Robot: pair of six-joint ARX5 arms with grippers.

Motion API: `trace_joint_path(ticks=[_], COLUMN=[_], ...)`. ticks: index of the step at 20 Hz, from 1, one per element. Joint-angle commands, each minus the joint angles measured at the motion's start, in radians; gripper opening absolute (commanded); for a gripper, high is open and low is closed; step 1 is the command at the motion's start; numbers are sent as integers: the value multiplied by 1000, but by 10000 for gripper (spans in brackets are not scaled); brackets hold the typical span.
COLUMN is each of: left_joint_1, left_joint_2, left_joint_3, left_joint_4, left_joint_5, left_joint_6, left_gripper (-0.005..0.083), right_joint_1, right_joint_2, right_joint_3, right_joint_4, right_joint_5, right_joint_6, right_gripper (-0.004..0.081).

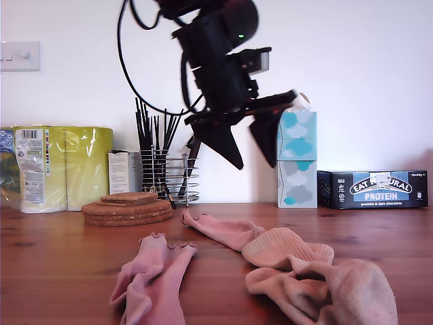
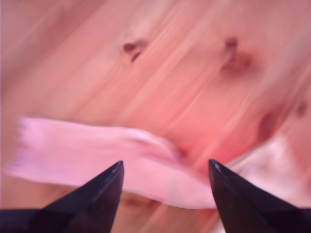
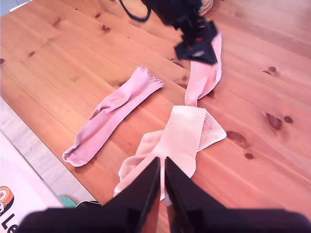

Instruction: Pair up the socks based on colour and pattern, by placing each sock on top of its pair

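My first hand (image 1: 249,154) is hanging up in the air over the desk (image 1: 54,257) with its fingers spread wide and holding nothing, looking down at a rose-pink sock (image 2: 112,165) lying flat on the wood. My second hand (image 3: 162,167) is sitting with its fingers pressed together, nothing between them as far as I can tell. Below it two peachy-beige ribbed socks (image 3: 182,133) are lying overlapped in a heap, touching that pink sock's end. The other frilly pink sock (image 3: 114,109) is lying apart, beside the heap.
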Motion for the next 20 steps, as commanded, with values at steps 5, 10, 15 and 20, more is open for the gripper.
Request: trace_joint_path(ticks=[5, 10, 15, 20], left_joint_1=[39, 44, 44, 35], left_joint_2=[142, 174, 181, 224], left_joint_3=[32, 32, 32, 32], left_joint_4=[-143, -38, -20, -64], left_joint_5=[66, 115, 133, 139], left_joint_6=[-342, -455, -478, -477], left_gripper=[612, 612, 610, 606], right_joint_1=[5, 5, 5, 5], right_joint_2=[-6, -6, -6, -6], right_joint_3=[-10, -10, -10, -10], right_joint_4=[26, 42, 55, 58], right_joint_5=[-31, -57, -76, -82], right_joint_6=[0, -8, -8, -8], right_gripper=[-13, -13, -13, -13])
